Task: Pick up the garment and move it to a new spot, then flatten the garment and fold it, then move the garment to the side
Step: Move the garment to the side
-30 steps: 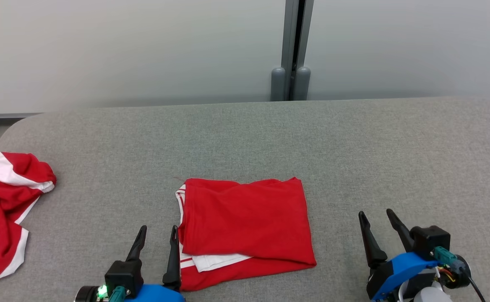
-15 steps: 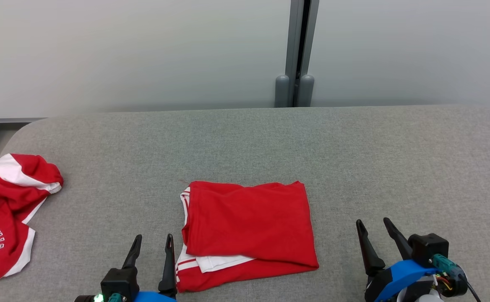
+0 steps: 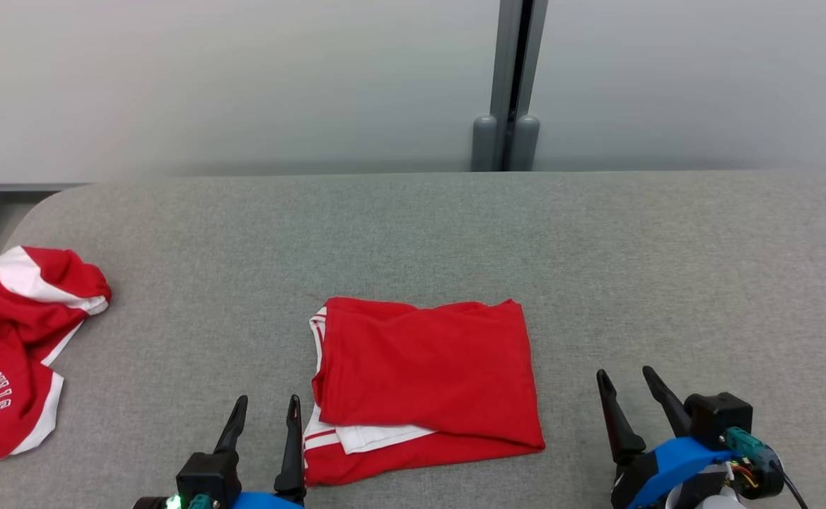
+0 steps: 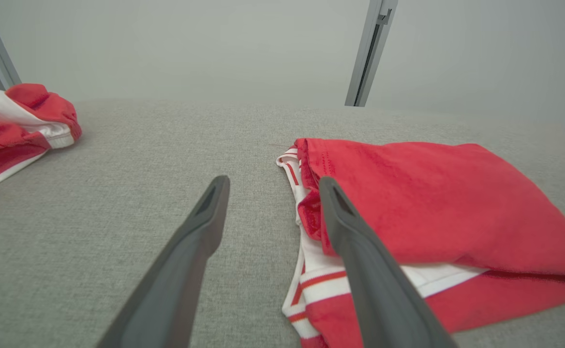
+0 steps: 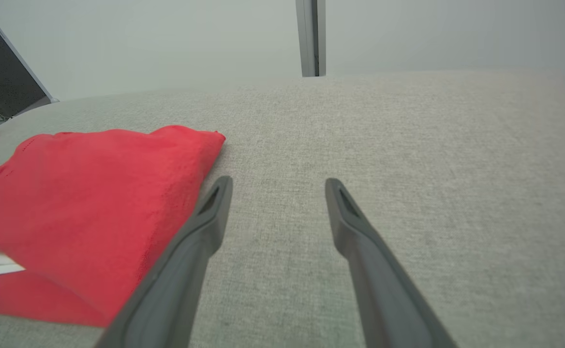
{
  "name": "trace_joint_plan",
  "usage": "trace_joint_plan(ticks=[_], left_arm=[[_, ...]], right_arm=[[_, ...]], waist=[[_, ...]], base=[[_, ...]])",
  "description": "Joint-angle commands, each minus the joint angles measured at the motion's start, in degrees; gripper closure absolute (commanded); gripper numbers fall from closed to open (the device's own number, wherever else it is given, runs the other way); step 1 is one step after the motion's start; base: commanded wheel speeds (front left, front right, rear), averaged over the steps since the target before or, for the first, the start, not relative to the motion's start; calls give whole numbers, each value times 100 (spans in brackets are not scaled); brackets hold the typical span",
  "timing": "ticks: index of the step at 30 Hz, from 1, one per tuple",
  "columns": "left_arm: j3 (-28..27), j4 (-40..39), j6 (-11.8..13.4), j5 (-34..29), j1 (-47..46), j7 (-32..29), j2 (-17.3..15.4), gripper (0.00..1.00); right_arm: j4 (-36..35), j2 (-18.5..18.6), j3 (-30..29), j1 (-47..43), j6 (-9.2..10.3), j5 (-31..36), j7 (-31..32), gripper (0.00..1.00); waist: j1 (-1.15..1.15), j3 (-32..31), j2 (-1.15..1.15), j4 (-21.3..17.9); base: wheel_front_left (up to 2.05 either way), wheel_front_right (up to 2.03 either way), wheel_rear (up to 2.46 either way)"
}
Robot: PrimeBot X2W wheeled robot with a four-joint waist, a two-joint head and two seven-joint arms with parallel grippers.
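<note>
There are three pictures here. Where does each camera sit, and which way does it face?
Head view: on the head, looking forward and down at the grey table; both open jaws at the bottom edge.
Left wrist view: on that wrist, looking along the left jaws; folded red garment beside them.
Right wrist view: on that wrist, along the right jaws over table.
Shared: all three show the garment.

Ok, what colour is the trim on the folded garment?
The trim is white with red stripes; best in the left wrist view.

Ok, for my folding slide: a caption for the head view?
Folded red garment on grey surface between open left gripper and right gripper; crumpled red jersey at far left.
</note>
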State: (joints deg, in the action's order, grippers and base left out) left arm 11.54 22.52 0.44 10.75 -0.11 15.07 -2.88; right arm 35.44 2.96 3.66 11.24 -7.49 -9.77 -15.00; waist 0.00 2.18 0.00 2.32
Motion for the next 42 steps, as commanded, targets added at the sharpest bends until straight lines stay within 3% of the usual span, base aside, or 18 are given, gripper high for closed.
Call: trace_joint_plan(ticks=[1, 12, 21, 22, 23, 24, 25, 32, 42], left_arm=[[49, -22, -36, 46, -89, 13, -1, 0], [234, -82, 112, 261, -327, 13, 0, 0], [364, -94, 170, 332, -360, 13, -1, 0], [372, -94, 179, 330, -360, 13, 0, 0], [372, -95, 185, 329, -358, 13, -1, 0], [367, -95, 190, 330, -353, 13, 0, 0], [352, -93, 195, 325, -352, 13, -1, 0], [259, -98, 119, 213, -313, 13, 0, 0], [297, 2, -54, 162, -495, 13, -1, 0]], right_arm=[[22, -3, 63, 89, 0, -84, -21, 0], [385, 3, 601, 729, 0, -479, -20, 0], [1110, 5, 542, 943, 0, -630, -4, 0], [1203, 5, 565, 929, 0, -682, -4, 5], [1303, 1, 583, 902, 0, -725, 1, 59], [1367, 1, 605, 889, 0, -787, 5, 83], [1379, 1, 621, 888, 0, -834, 13, 100], [1191, 38, 500, 831, 5, -874, -7, 100], [1089, 28, 559, 701, 7, -964, -6, 100]], waist=[[0, 122, 0, 101], [0, 705, 0, 723], [0, 841, 0, 1005], [0, 842, 0, 1014], [0, 839, 0, 1013], [0, 832, 0, 1001], [0, 823, 0, 977], [0, 692, 0, 456], [0, 663, 0, -997]], base=[[0, 0, 0], [0, 0, 0], [0, 0, 0], [0, 0, 0], [0, 0, 0], [0, 0, 0], [0, 0, 0], [0, 0, 0], [0, 0, 0]])
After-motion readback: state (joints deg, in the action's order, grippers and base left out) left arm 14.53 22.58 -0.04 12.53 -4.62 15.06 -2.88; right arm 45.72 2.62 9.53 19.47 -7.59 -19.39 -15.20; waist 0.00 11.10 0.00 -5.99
